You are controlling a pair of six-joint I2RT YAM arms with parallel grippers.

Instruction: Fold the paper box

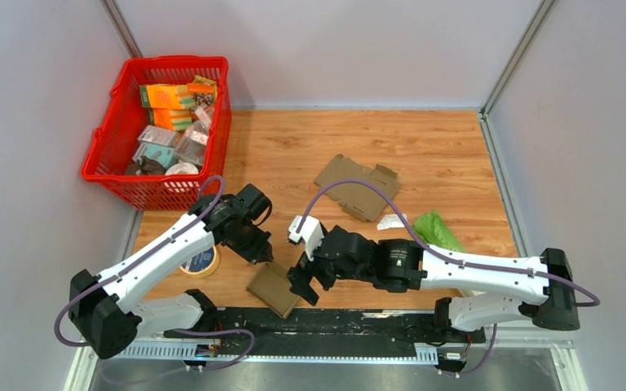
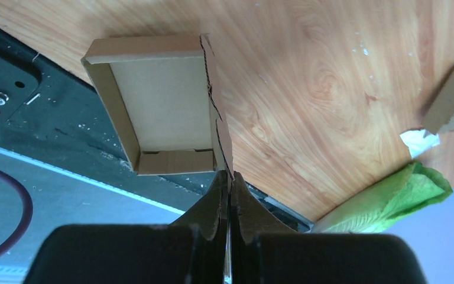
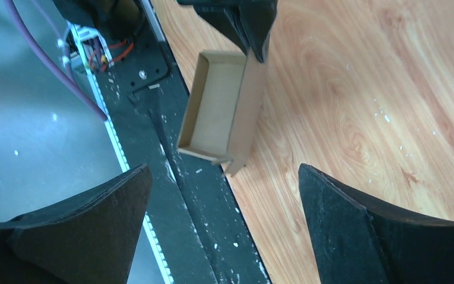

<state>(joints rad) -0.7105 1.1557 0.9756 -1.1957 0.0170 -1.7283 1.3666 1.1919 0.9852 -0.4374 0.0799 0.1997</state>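
Half-folded box at the table's [image 1: 448, 155] near edge

The brown box [image 1: 273, 289] is a shallow open tray with raised walls, partly over the black rail [image 1: 359, 322]. The left tool [image 1: 262, 254] reaches down, clenched on one side wall. The right tool [image 1: 303, 285] hovers spread wide just right of it.
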